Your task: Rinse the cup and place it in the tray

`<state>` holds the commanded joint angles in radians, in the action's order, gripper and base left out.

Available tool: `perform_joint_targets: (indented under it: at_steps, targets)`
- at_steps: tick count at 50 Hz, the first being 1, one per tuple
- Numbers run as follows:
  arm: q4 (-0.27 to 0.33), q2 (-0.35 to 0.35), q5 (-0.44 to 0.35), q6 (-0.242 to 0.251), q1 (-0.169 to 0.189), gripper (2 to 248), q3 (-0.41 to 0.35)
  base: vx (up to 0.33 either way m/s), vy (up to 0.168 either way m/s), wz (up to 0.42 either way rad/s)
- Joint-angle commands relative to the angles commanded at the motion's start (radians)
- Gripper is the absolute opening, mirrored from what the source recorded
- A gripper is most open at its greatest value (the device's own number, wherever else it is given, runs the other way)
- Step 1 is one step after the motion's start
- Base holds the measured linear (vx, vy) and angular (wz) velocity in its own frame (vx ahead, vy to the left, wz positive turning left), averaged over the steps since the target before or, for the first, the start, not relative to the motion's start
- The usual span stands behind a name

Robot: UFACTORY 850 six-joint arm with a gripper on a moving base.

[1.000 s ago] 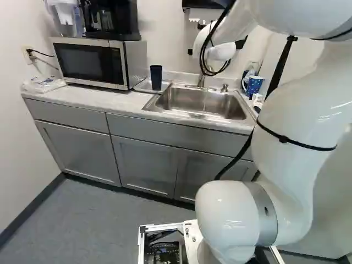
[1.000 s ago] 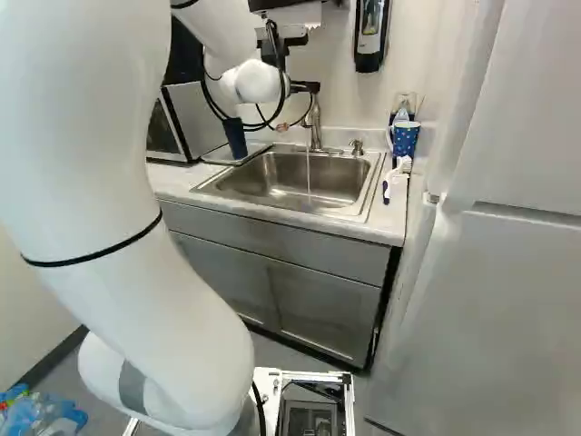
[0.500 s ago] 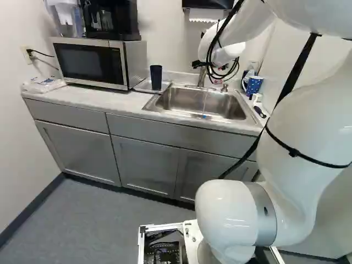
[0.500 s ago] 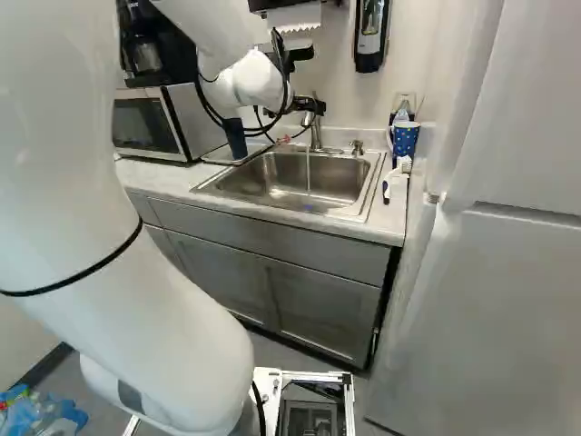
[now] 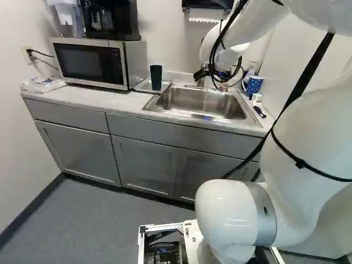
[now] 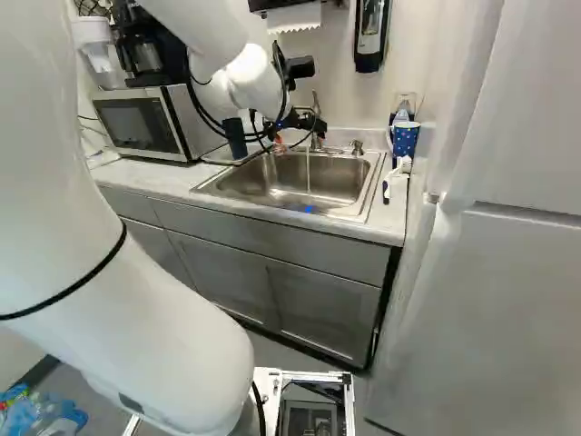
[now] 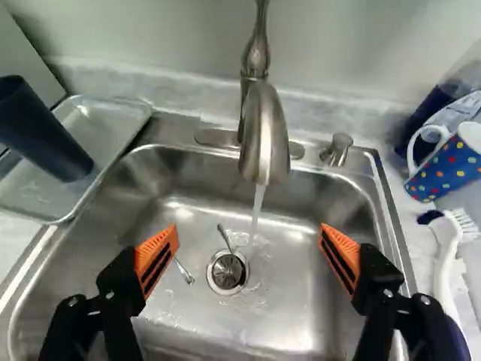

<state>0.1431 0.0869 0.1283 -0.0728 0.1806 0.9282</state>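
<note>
My gripper [image 6: 298, 122] hangs over the back of the sink in the right base view. Seen from the wrist, the gripper [image 7: 248, 252] stands wide open, nothing between its orange pads, above the sink basin [image 7: 301, 301]. Water runs from the faucet [image 7: 264, 143] down beside the drain [image 7: 227, 271]. A dark blue cup [image 7: 41, 131] stands on the metal tray [image 7: 113, 124] beside the sink; the same cup [image 5: 156, 77] shows near the microwave. A blue polka-dot mug [image 7: 449, 162] sits on the counter across the sink from the tray.
Spoon-like utensils [image 7: 184, 272] lie in the basin near the drain. A white brush [image 7: 446, 263] lies beside the sink, by the mug. The soap pump [image 7: 337, 149] rises behind the basin. A microwave [image 5: 91, 61] adjoins the tray, and a refrigerator [image 6: 495, 309] stands at the right.
The arm has swung, bringing my gripper lower toward the faucet and sink. A blue spot has appeared at the sink's front rim. Cup, tray and base have stayed put.
</note>
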Motion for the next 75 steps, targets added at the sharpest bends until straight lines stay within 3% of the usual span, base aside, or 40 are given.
perform_joint_targets:
  at_steps: [4, 42, 64, 75]
  targets:
    - [-0.004, 0.001, 0.039, 0.0, 0.0, 247, -0.001, 0.0, 0.0, 0.0]
    - [-0.004, 0.016, 0.035, 0.0, 0.006, 247, 0.024, 0.0, 0.0, 0.0]
    - [-0.023, -0.047, -0.162, 0.0, 0.028, 247, 0.133, 0.0, 0.0, 0.0]
    - [-0.023, -0.098, -0.224, 0.0, 0.034, 247, 0.207, 0.0, 0.0, 0.0]
